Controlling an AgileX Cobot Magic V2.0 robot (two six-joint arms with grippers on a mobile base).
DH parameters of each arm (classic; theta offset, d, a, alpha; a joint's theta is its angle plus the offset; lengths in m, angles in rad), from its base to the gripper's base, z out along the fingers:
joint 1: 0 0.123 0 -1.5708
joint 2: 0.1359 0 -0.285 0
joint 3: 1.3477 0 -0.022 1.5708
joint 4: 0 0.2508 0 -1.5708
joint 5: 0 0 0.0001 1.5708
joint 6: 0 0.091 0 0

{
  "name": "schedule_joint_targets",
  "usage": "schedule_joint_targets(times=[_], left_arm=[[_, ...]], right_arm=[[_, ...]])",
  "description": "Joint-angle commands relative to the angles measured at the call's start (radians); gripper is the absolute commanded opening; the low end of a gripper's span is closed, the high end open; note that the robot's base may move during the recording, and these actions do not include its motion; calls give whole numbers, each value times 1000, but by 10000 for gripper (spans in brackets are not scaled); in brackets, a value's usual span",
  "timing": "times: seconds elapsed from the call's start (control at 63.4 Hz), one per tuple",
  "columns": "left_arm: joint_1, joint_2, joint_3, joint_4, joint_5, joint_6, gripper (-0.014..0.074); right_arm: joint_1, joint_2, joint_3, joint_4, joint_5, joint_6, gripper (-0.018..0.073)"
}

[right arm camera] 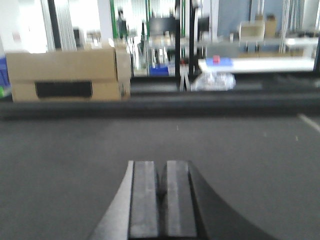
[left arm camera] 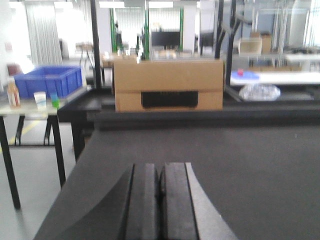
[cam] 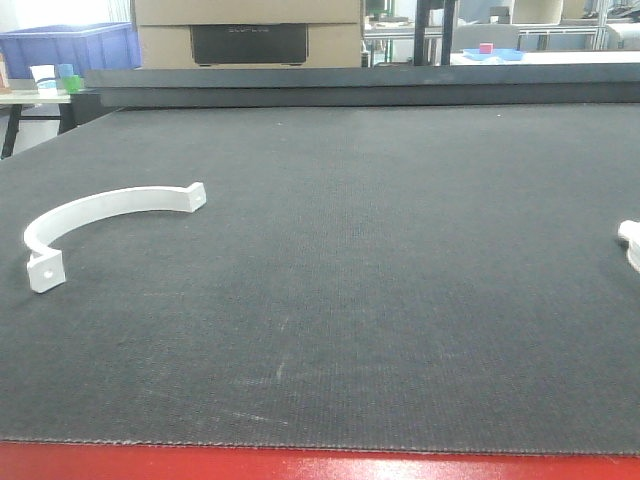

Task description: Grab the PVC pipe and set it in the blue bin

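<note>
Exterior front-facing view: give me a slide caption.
White curved bracket lies at left on the dark mat, not yet picked up.

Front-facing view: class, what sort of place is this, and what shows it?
Probably a workshop or industrial lab: a blue plastic bin on a side table, a cardboard box, and a broad dark work mat.

Even, diffuse overhead light fills the front view, which is sharp across the dark mat (cam: 400, 280); the curved bracket (cam: 110, 202) casts only a faint shadow. At far left in the left wrist view, a window (left arm camera: 42, 35) blows out white. Both wrist views are soft, the right blurrier.
</note>
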Motion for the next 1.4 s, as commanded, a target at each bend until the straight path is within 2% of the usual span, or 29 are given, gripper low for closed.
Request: schedule_joint_targets(times=[0.0,0.205,0.3,0.458,0.631,0.773,0.931,1.01,1.231,1.294,1.388], left_arm=[[-2,127,-77,-8,86,7,-111],[-2,393,-263,-8,326,7,-111],[-2,495,-322,-8,377,7,-111],[-2,621,-330,-8,343,7,-111],[-2,728,-330,-16,288,7,-111],[-2,791,-330,-84,286,7,-111],[-2,832,-330,-188,322,7,-111],[-2,840,-330,-224,327,7,-111],[-2,842,-330,-237,347,7,-111],[-2,842,-330,-237,359,7,-111],[-2,842,-330,-237,387,7,-111]], right_arm=[[-7,122,-78,-22,88,0,-169],[-7,418,-231,-22,322,0,-169],[-7,561,-278,-22,435,0,-169],[-7,737,-281,-22,457,0,-169],[-7,915,-281,-22,382,0,-169],[-7,1031,-286,-22,345,0,-169],[19,1144,-365,-18,415,2,-155],[47,1196,-409,-18,427,38,-153],[99,1347,-524,-18,485,105,-148],[99,1381,-556,-20,500,110,-124],[99,1429,-602,-22,541,131,-17]])
